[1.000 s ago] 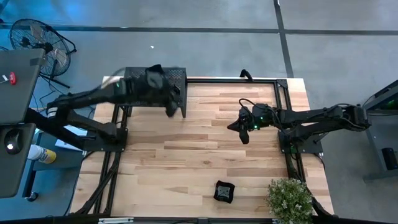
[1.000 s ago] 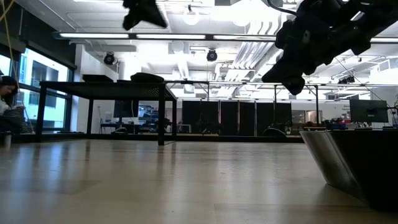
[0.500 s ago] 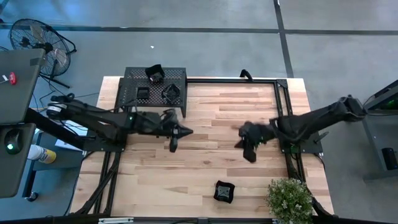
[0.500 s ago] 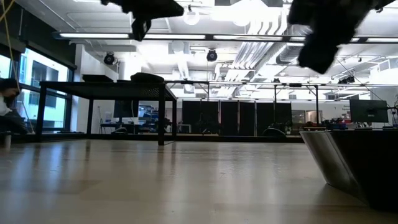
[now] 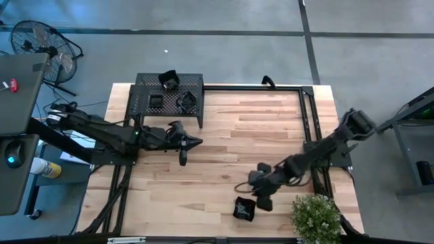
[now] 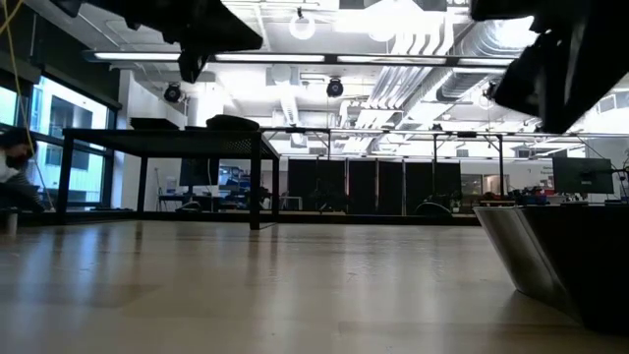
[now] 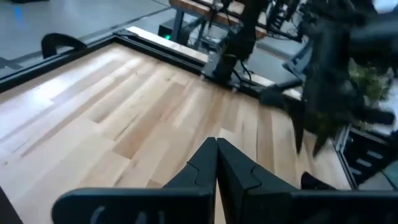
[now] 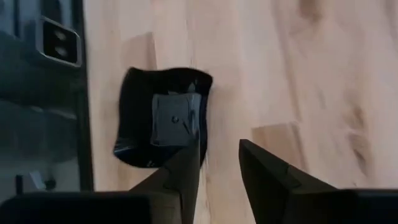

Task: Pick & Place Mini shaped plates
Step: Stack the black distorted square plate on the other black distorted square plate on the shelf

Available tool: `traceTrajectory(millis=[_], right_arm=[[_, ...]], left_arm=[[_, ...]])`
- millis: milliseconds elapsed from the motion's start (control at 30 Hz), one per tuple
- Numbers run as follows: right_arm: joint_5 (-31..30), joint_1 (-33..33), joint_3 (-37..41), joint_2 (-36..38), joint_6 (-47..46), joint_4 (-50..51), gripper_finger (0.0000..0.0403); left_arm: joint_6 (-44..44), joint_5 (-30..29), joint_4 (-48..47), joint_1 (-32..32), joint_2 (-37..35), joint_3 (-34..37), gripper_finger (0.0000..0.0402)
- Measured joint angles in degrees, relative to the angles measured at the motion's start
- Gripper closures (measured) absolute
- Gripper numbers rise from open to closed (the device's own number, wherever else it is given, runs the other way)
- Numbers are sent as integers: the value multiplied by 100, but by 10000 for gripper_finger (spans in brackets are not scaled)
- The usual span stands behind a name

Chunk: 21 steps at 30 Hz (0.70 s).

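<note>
A: Plates first: how many can you count?

B: Four small black ones. One plate (image 5: 245, 209) lies alone on the wooden table (image 5: 224, 163), close to the near edge and just beside the potted plant (image 5: 315, 215). The other three are on the black perforated rack (image 5: 146, 102) at the far left corner: one at its far edge (image 5: 168, 78), one toward the left (image 5: 155, 101) and one toward the right (image 5: 186, 101).

A: And the arms?

B: Two. The right gripper (image 5: 261, 196) is low over the near part of the table, right next to the lone plate. In its wrist view the two fingers (image 8: 186, 165) stand spread with a clear gap, and the plate (image 8: 163, 117) lies just ahead of them, one finger overlapping its edge. I cannot tell whether they touch it; nothing is pinched between them.

A: The left one?

B: The left gripper (image 5: 183, 144) hangs over the table just in front of the rack. Its wrist view shows the two fingers (image 7: 202, 167) pressed together, with nothing between them.

A: Anything else around?

B: One floor fan (image 5: 41, 44) stands off the table at the far left. In the low view a dish close to the camera (image 6: 560, 261) fills the right side.
</note>
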State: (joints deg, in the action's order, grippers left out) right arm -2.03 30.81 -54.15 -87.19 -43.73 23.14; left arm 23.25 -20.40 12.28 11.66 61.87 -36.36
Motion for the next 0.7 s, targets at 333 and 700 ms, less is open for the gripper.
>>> traceTrajectory(millis=[333, 700], right_arm=[[262, -11, -832, -1477, 372, -11, 304], [543, -58, -841, -1622, 98, -395, 398]], left_arm=[[-29, -24, -308, -1, -2, 0, 401], [125, 255, -982, 0, 0, -1, 401]])
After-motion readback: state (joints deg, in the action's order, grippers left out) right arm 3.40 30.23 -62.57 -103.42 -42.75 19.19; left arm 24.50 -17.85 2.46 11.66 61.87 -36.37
